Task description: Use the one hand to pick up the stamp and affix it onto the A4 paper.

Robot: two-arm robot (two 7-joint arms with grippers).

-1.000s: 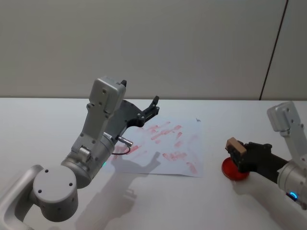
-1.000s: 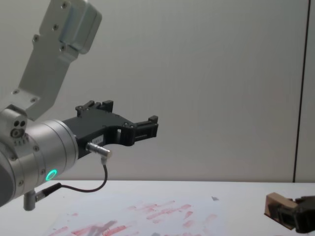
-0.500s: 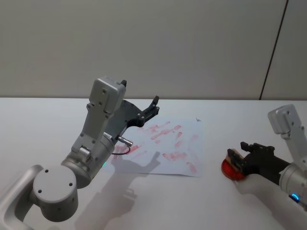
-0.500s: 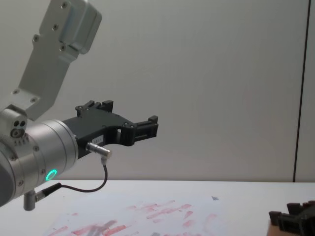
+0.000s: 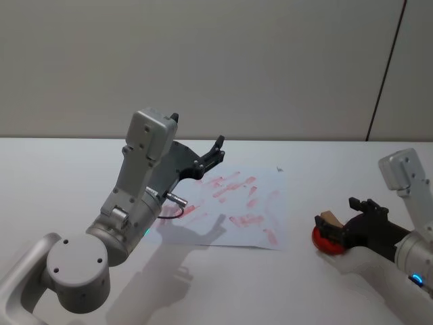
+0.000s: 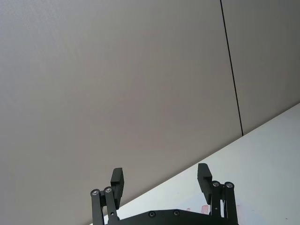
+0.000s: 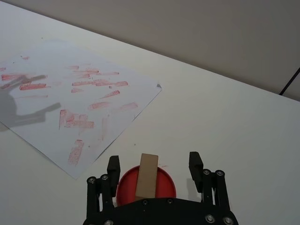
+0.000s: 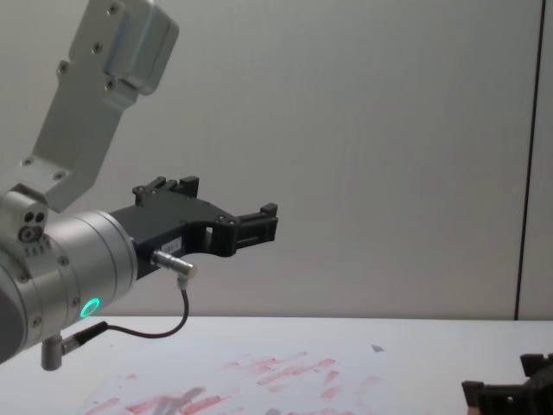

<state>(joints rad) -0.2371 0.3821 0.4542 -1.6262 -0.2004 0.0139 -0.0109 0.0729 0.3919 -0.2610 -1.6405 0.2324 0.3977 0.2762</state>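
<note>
Released a moment ago, the stamp [image 7: 147, 174] now rests on the red ink pad [image 7: 146, 183] between the right hand [image 7: 152, 168]'s spread fingers. Regrip squarely before carrying it to the A4 paper [image 7: 70, 103] (left hand [image 5: 215, 153], spread, idles aloft).

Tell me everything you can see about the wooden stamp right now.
The stamp is a small, light-brown wooden block, rectangular and plain. It stands on a round red ink pad on the white table, to the right of the marked A4 paper. The right pincer is open, a finger on either side of the block; neither touches it.
</note>
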